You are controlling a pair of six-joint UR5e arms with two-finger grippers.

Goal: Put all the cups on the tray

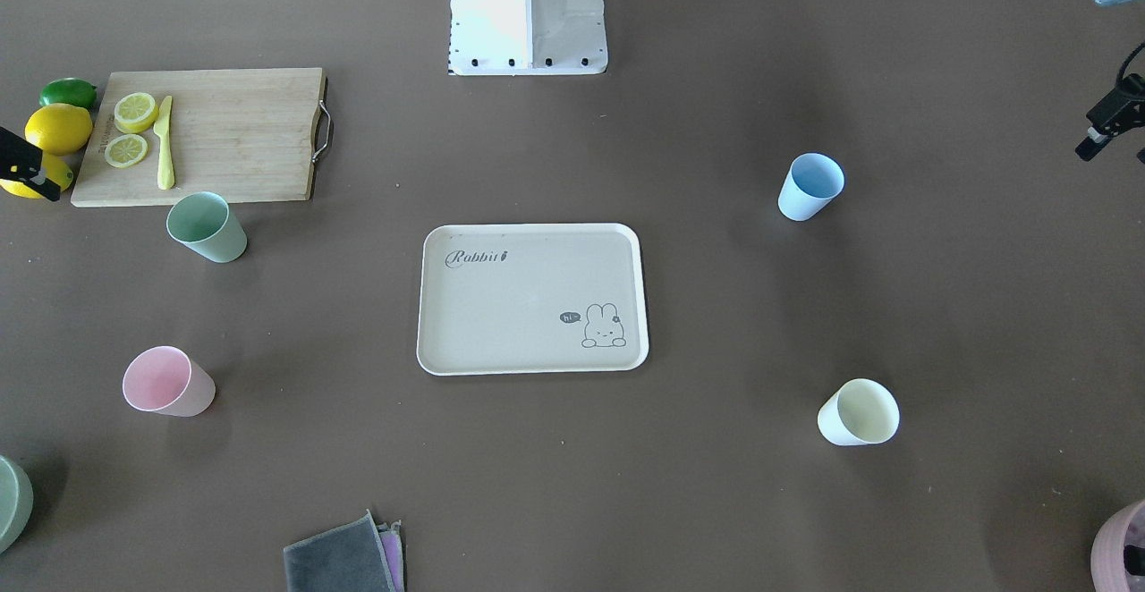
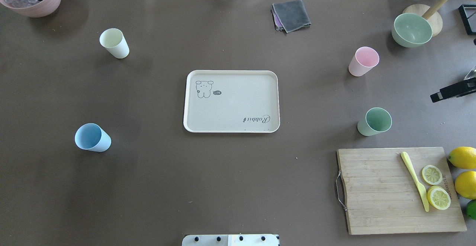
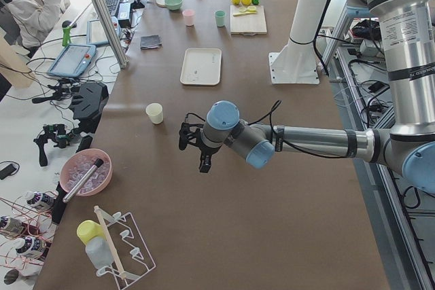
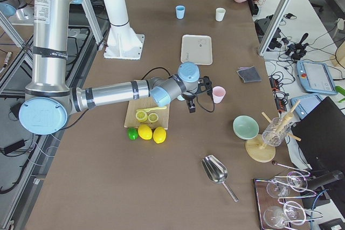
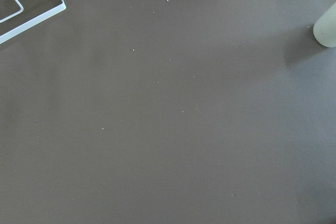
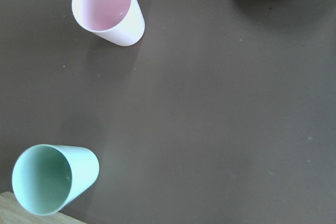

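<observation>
None of the cups is set on the tray (image 2: 238,101) yet; it lies bare at the centre of the overhead view, with every cup well apart from it.

Taken from left to right, the risks are judged as follows. The blue cup (image 2: 93,138) at the lower left and the pale yellow cup (image 2: 114,43) at the upper left are tapered and upright. Either could be tipped or pushed away if its rim is clipped by a finger on an off-centre approach. The left gripper (image 3: 194,153) is outside the overhead view, apart from both, and its jaws are open.

On the tray, a cup released against the raised rim could be left tilted, and later cups could be knocked into earlier ones.

At the right, the pink cup (image 2: 363,61) stands near the sage bowl (image 2: 411,29) and the green cup (image 2: 375,122) just beside the cutting board (image 2: 383,201), so either neighbour could be struck in a descent. The right gripper (image 2: 440,95) is cut off at the right edge, and its jaws are open too.

Counted: four cups, one tray, one gripper, one bowl, one board, one knife (image 2: 414,181), two lemon slices (image 2: 432,174).
</observation>
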